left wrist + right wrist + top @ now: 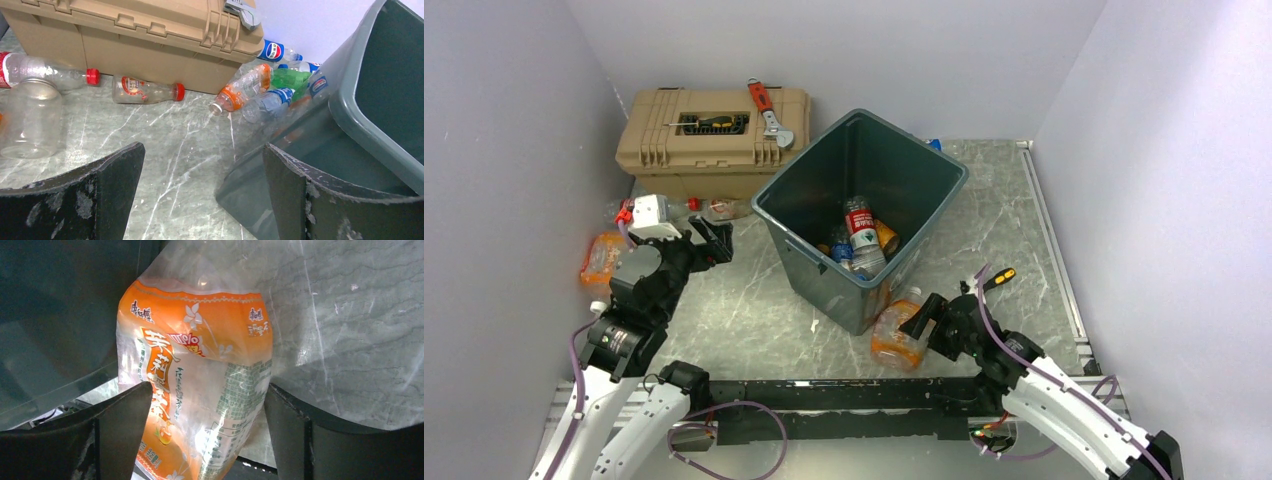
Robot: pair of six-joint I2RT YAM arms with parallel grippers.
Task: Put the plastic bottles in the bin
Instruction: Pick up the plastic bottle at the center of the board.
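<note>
The right fingers (115, 435) are gaping, released, around a crushed clear orange-labelled plastic bottle (200, 365) lying on the marbled grey counter (744, 300) just beside the dark green-grey rectangular plastic bin (894, 170). The left fingers (100, 200) are hanging spread, grasping nothing.

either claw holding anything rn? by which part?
Nothing gripped. Left claw open, empty. Right claw open, straddling the orange-label bottle at its labelled body, beside the bin; no squeeze visible.

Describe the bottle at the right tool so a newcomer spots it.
Find the big dark bin mid-table. At its near corner lies a crushed bottle between the open right tool's fingers. It is the only bottle there, with an orange, flower-printed label.
</note>
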